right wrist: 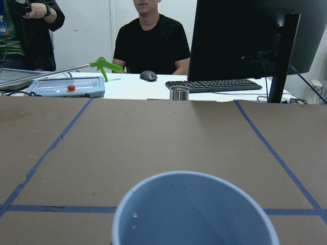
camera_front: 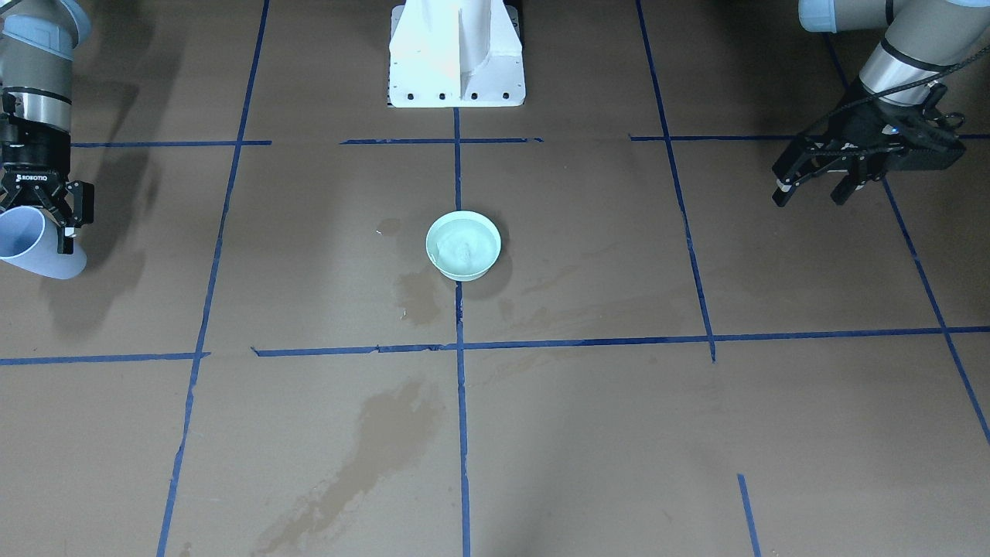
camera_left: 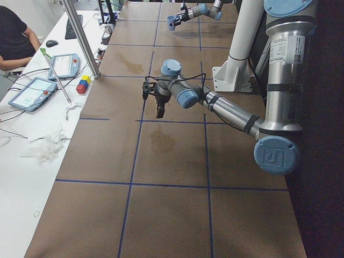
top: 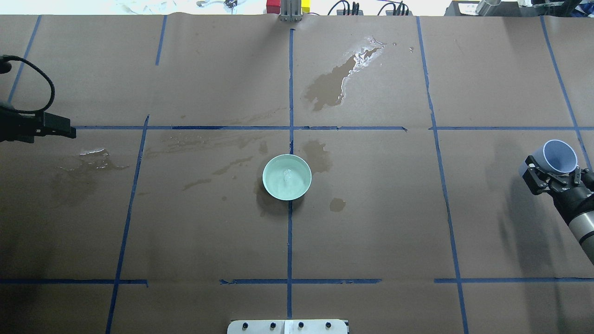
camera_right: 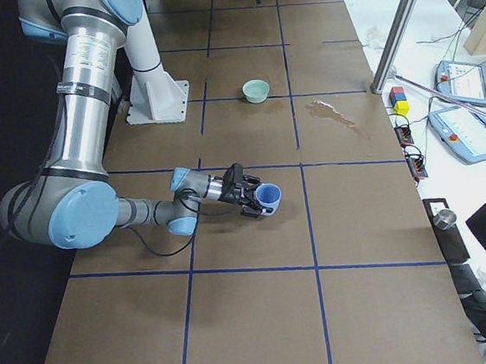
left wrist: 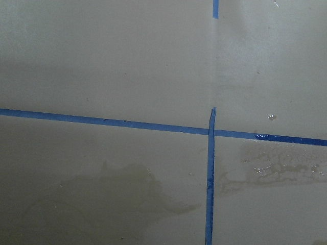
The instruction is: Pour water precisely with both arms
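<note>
A pale green bowl (camera_front: 463,245) (top: 287,177) stands at the table's middle, and the water (top: 287,176) glistens inside it. My right gripper (top: 554,174) (camera_front: 46,232) is shut on a light blue cup (top: 560,156) (camera_front: 35,244), held tilted above the table, far to the bowl's side. The right wrist view shows the cup's rim (right wrist: 194,214) with a few droplets inside. My left gripper (camera_front: 808,197) hangs open and empty over the opposite side of the table, also far from the bowl.
Wet patches (top: 338,79) (camera_front: 371,449) darken the brown paper around the bowl and further out. The white pedestal base (camera_front: 456,54) stands at the robot's edge. A metal pole (camera_left: 80,37), tablets, a keyboard and a seated and a standing person are beyond the far edge.
</note>
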`<action>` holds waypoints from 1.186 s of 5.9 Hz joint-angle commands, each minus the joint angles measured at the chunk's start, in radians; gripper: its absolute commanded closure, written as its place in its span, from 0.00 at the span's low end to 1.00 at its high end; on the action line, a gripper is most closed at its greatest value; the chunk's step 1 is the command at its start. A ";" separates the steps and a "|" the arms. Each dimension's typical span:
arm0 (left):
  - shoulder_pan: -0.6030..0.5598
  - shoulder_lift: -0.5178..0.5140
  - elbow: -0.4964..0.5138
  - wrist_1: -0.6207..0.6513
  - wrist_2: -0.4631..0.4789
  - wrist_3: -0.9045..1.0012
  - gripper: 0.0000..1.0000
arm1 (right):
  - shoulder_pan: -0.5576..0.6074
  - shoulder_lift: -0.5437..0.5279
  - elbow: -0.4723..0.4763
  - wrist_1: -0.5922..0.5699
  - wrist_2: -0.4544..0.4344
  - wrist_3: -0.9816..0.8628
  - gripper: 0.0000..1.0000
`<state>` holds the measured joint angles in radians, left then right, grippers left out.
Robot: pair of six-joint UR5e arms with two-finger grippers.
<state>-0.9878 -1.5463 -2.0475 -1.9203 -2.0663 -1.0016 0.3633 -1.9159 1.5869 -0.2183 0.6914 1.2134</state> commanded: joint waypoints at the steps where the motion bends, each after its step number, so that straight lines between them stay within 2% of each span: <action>1: 0.000 0.000 0.000 0.000 0.000 0.000 0.00 | -0.006 0.003 -0.030 0.002 0.007 0.002 0.76; 2: 0.000 0.000 0.000 0.000 0.000 0.000 0.00 | -0.016 0.003 -0.030 0.002 0.007 0.002 0.75; 4: 0.000 0.000 -0.002 0.000 0.000 0.000 0.00 | -0.035 0.003 -0.030 0.002 -0.003 0.002 0.61; 6: 0.000 0.000 -0.002 0.000 0.000 -0.003 0.00 | -0.046 0.005 -0.028 0.003 -0.001 0.003 0.45; 7: 0.000 0.000 -0.002 0.000 0.000 -0.003 0.00 | -0.047 0.005 -0.028 0.002 -0.001 0.002 0.33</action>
<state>-0.9879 -1.5463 -2.0493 -1.9205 -2.0663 -1.0043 0.3191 -1.9115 1.5581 -0.2155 0.6900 1.2156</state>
